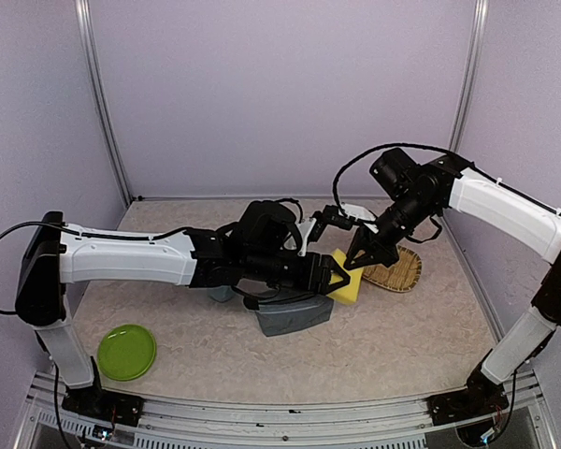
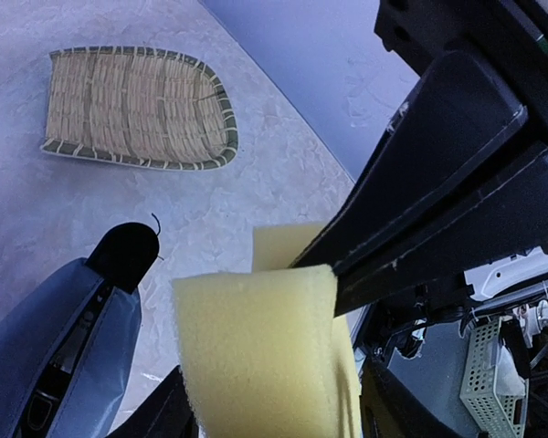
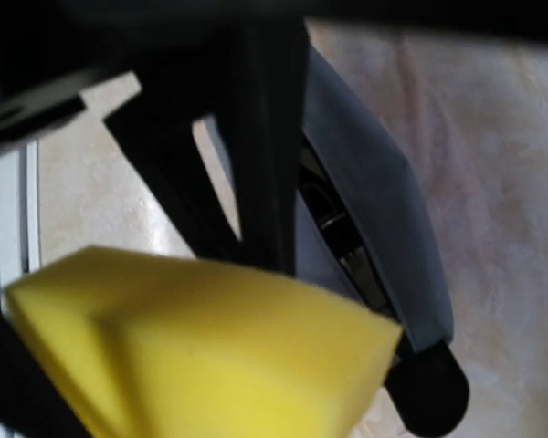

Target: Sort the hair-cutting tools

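The yellow sponge (image 1: 349, 286) hangs above the table at the centre. My left gripper (image 1: 335, 278) is closing on it, and in the left wrist view the sponge (image 2: 256, 356) fills the gap between the jaws. My right gripper (image 1: 366, 260) is right at the sponge's upper end with its jaws shut, and its black fingers (image 2: 438, 182) touch the sponge's top corner. The sponge (image 3: 192, 356) also fills the lower part of the right wrist view. The scissors, clipper and black block do not show clearly. A grey case (image 1: 294, 315) lies below the sponge, with dark and metallic parts (image 3: 333, 228) inside it.
A woven basket (image 1: 402, 273) lies to the right of the sponge and also shows in the left wrist view (image 2: 137, 100). A green plate (image 1: 126, 352) sits at the near left. A pale blue-grey thing (image 1: 221, 293) is partly hidden under the left arm.
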{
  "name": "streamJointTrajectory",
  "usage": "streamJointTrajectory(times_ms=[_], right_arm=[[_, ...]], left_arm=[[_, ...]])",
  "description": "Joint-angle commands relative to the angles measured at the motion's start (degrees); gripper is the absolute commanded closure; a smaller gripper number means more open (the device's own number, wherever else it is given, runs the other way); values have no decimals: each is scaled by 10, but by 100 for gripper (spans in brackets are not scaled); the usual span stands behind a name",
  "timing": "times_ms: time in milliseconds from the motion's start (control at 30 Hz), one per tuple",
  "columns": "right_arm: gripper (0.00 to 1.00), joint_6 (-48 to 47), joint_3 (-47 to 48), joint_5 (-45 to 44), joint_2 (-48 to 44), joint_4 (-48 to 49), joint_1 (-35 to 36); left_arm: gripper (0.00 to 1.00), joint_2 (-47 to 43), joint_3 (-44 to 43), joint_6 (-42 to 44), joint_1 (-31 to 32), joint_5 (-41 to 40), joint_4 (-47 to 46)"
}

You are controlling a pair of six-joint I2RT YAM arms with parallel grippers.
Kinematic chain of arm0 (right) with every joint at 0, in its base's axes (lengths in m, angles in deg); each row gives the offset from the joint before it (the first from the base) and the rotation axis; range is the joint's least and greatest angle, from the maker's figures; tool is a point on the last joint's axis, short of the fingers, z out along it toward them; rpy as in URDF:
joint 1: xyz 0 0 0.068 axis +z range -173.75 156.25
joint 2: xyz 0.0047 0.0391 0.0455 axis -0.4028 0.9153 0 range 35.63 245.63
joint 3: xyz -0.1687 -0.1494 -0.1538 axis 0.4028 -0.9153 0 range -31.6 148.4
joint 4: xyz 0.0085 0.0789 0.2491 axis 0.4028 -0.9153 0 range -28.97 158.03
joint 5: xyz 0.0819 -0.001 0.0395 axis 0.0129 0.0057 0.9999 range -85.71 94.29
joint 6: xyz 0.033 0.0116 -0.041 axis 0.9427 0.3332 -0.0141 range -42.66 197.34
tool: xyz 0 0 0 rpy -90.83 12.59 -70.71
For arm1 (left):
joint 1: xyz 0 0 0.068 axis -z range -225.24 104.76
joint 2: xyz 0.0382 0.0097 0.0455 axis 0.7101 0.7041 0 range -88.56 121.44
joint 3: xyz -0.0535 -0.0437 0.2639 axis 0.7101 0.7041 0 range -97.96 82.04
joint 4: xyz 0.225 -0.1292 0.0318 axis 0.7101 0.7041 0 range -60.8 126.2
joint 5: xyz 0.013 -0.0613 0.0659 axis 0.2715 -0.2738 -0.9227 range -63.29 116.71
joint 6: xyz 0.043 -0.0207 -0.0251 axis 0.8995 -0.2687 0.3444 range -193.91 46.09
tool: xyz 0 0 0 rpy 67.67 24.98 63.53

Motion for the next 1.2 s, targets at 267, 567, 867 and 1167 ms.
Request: streamJointTrajectory(times_ms=[267,567,867,1167], right_arm=[[100,10,16,23,2,-7,7],[46,-6,-17,39,0,69,-51],[33,-75,46,-77,131,112,36],[36,-113,45,-214,202,158,101]], left_arm=[[83,-2,40,-23,-31,89,-90],[100,-139,136,138,-40,-61,56],[100,-298,224,108,-68,-189,87],[100,-407,273,84,-65,-249,94]])
